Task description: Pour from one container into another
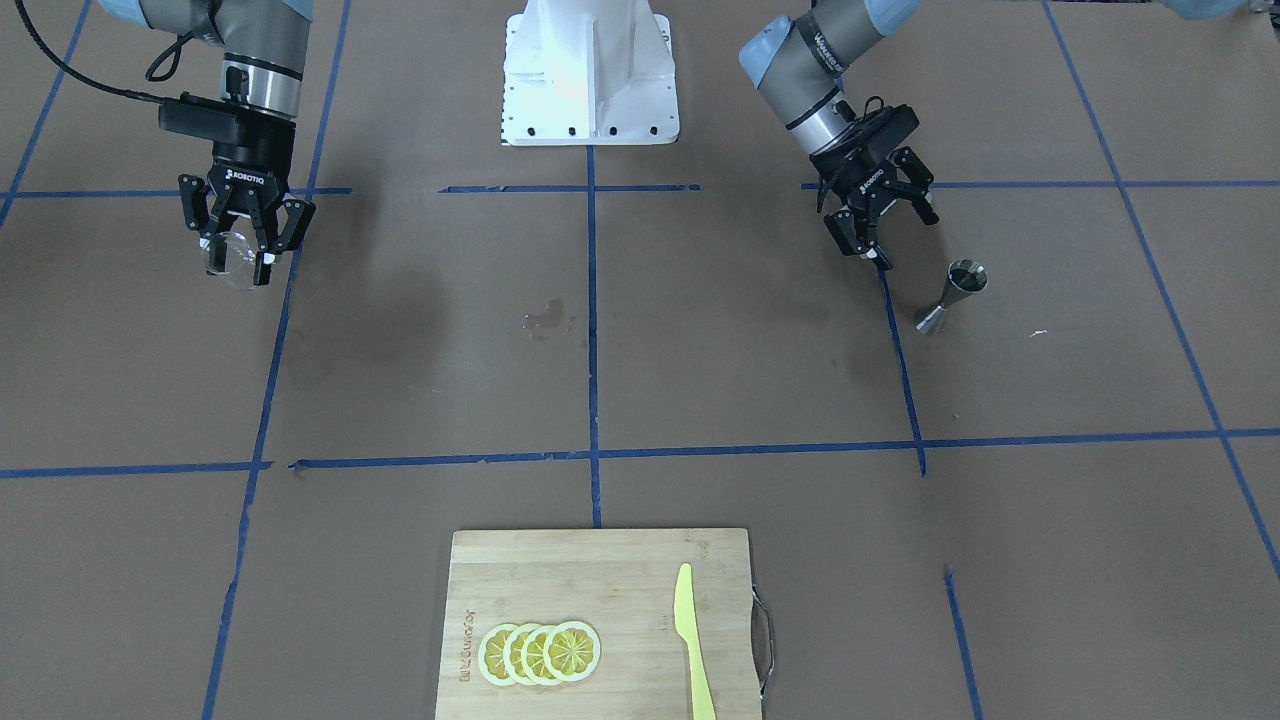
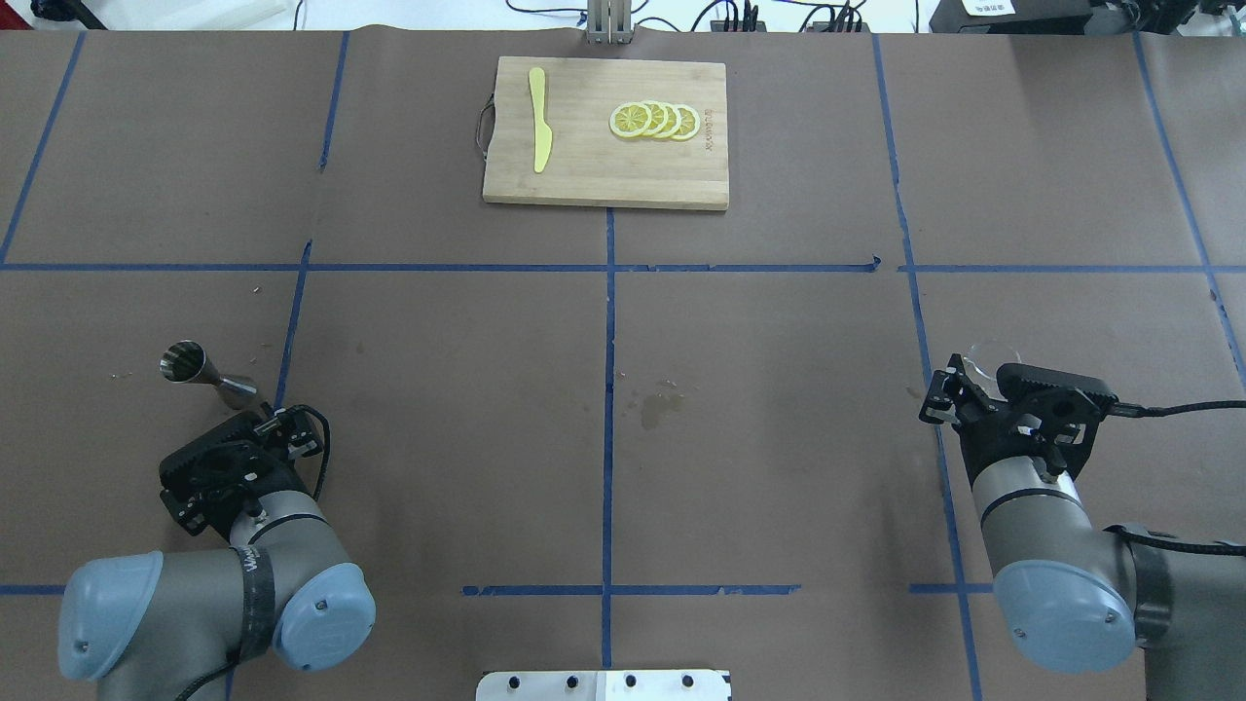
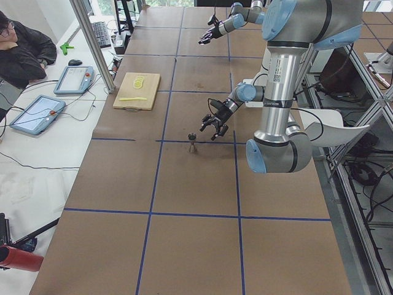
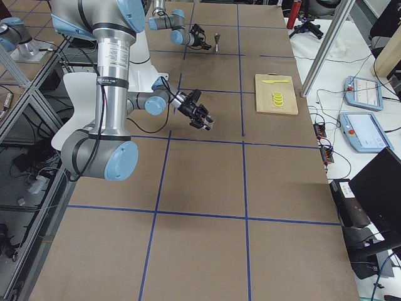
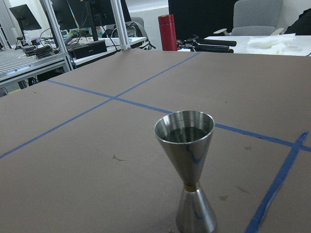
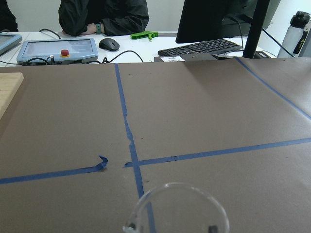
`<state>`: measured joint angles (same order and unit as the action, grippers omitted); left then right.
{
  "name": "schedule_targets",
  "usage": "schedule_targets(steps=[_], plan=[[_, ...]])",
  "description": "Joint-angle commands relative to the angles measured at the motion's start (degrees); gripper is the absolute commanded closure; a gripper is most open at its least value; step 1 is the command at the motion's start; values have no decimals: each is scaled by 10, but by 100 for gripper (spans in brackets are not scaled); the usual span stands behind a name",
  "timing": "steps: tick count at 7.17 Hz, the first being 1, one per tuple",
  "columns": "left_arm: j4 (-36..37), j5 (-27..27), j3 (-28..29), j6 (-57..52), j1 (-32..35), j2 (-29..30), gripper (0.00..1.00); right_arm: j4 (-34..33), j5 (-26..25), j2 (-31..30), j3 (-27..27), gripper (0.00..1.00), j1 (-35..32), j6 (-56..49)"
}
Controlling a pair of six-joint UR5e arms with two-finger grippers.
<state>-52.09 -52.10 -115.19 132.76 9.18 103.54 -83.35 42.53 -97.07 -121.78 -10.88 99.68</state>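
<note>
The clear measuring cup (image 1: 230, 263) sits between the fingers of my right gripper (image 1: 240, 255), which is shut on it, on the table's right side. In the right wrist view only the cup's rim (image 6: 177, 206) shows, at the bottom edge; in the overhead view the cup (image 2: 993, 353) peeks out ahead of the wrist. The steel jigger (image 1: 950, 295) stands upright on the paper on the table's left side. My left gripper (image 1: 893, 232) hangs open just behind it, holding nothing. In the left wrist view the jigger (image 5: 187, 170) is close and centred.
A wooden cutting board (image 1: 600, 570) with lemon slices (image 1: 540, 652) and a yellow knife (image 1: 692, 640) lies at the far middle edge. A small wet stain (image 1: 545, 320) marks the paper at the table's centre. A seated person (image 3: 21, 49) is beside the far end.
</note>
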Motion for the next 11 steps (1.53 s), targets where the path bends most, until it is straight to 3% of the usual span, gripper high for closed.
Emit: schedule_targets(steps=[1, 5, 11], plan=[[1, -1, -41, -35, 0, 0, 0, 0, -38, 0, 24, 100, 13, 38], [0, -48, -142, -136, 4, 1, 0, 0, -112, 2, 100, 100, 33, 81], [-1, -79, -168, -294, 93, 78, 0, 6, -115, 13, 136, 100, 64, 99]])
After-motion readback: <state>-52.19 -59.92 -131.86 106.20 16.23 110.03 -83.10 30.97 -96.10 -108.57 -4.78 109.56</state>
